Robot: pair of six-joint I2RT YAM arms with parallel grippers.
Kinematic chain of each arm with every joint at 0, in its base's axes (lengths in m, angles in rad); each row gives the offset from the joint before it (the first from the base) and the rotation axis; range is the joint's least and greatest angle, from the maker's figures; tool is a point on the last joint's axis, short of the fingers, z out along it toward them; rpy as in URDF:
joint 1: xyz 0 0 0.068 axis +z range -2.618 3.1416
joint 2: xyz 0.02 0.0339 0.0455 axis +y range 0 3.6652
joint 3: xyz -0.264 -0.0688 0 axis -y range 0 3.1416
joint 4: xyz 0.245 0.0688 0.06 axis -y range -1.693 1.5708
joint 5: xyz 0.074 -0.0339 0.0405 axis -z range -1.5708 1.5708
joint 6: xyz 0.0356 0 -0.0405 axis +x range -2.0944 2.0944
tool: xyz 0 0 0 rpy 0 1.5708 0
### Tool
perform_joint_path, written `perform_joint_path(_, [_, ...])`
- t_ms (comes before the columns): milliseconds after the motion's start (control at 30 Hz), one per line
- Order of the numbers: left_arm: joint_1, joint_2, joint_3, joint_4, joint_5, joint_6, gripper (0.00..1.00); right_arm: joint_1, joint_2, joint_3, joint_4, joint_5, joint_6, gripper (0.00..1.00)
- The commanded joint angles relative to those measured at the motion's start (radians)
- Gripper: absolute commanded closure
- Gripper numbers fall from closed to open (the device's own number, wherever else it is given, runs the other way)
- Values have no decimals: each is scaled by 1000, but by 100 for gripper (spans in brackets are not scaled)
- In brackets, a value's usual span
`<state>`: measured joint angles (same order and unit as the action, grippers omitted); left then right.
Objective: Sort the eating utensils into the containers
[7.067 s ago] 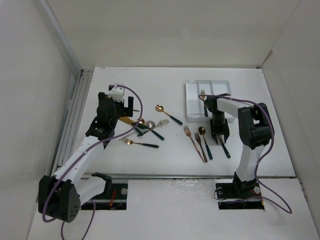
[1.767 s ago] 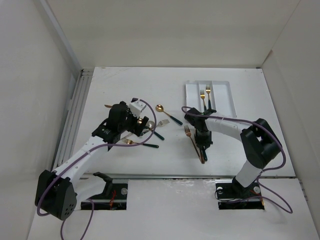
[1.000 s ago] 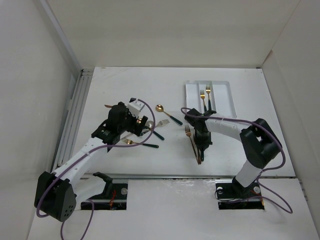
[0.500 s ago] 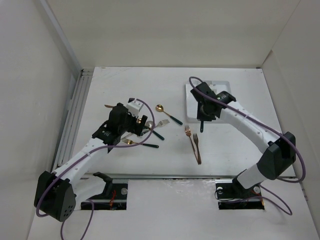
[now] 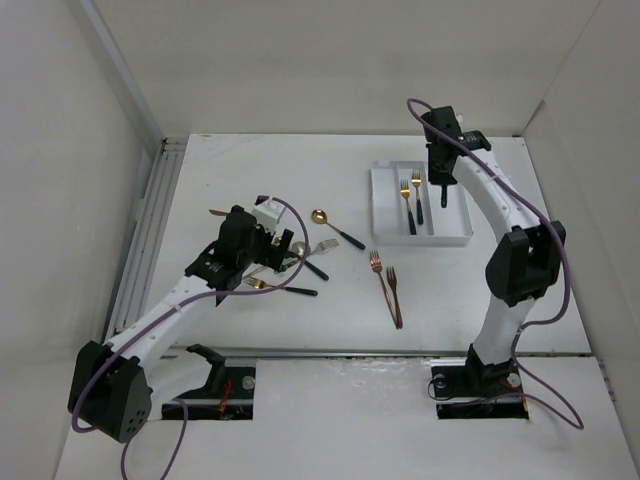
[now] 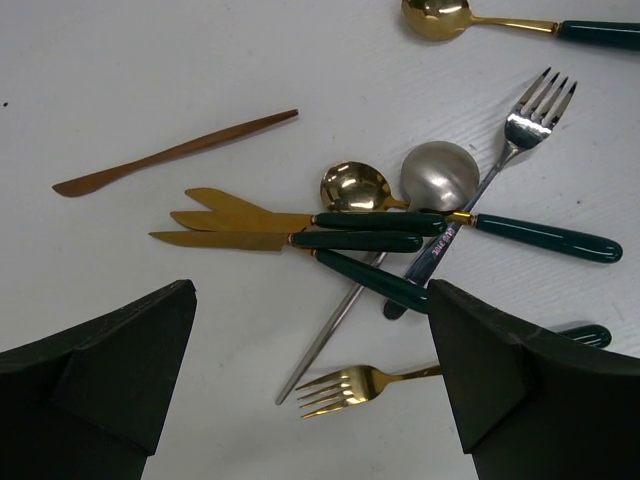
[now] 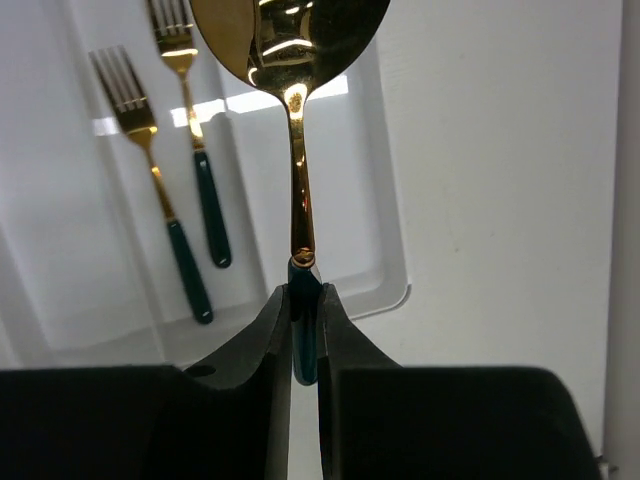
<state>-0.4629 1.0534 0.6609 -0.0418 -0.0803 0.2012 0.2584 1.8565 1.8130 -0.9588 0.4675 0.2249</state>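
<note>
Right wrist view: gold spoon point(image 7: 290, 40), its green handle pinched between the closed fingers of the right gripper point(image 7: 303, 300), bowl pointing away from them, seen against an outer compartment of the white tray point(image 7: 390, 285). Two green-handled forks point(image 7: 186, 268) lie side by side in the tray, just beside that compartment. Left wrist view: I see the left gripper point(image 6: 310, 330) spread wide above the heap of utensils point(image 6: 370, 240), touching none of them. A copper knife point(image 6: 175, 153) lies apart on the table point(image 6: 150, 60).
</note>
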Motion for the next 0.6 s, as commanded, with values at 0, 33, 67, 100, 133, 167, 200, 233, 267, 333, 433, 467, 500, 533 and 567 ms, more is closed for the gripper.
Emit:
perform_joint_path(0, [15,7,29,23,-24,6,0,-56,64,43,84,39,-156,100])
perform_joint_path(33, [15,16,29,23,-24,6,0,-71,104,43,84,39,-165,100])
perform_joint_path(67, [26,26,40,23,-24,6,0,-86,121,54,97,39,-177,100])
perform_joint_path(100, [26,26,49,23,-24,6,0,-112,136,54,107,22,-177,100])
perform_joint_path(133, [26,37,49,14,-24,6,0,-123,151,54,118,11,-191,100])
perform_joint_path(167, [35,37,58,14,-24,6,0,-133,180,42,138,11,-200,100])
perform_joint_path(200, [35,49,69,14,-24,6,0,-145,194,42,138,11,-200,100])
perform_joint_path(233, [35,60,69,14,-24,6,0,-145,208,42,138,0,-209,100])
perform_joint_path(267, [46,60,69,14,-24,6,0,-145,231,42,147,-13,-210,100])
perform_joint_path(333, [56,72,78,14,-24,6,0,-145,245,52,147,-61,-210,100])
perform_joint_path(433, [56,82,78,14,-15,6,0,-145,254,42,172,-61,-210,98])
perform_joint_path(467, [56,82,78,14,-15,16,0,-145,254,31,172,-61,-210,95])
perform_joint_path(500, [56,82,78,4,-6,17,0,-145,263,31,172,-72,-197,93])
perform_joint_path(533, [56,91,78,3,7,29,0,-145,264,31,172,-72,-197,88])
perform_joint_path(567, [56,91,78,3,7,43,0,-145,264,20,172,-72,-197,86])
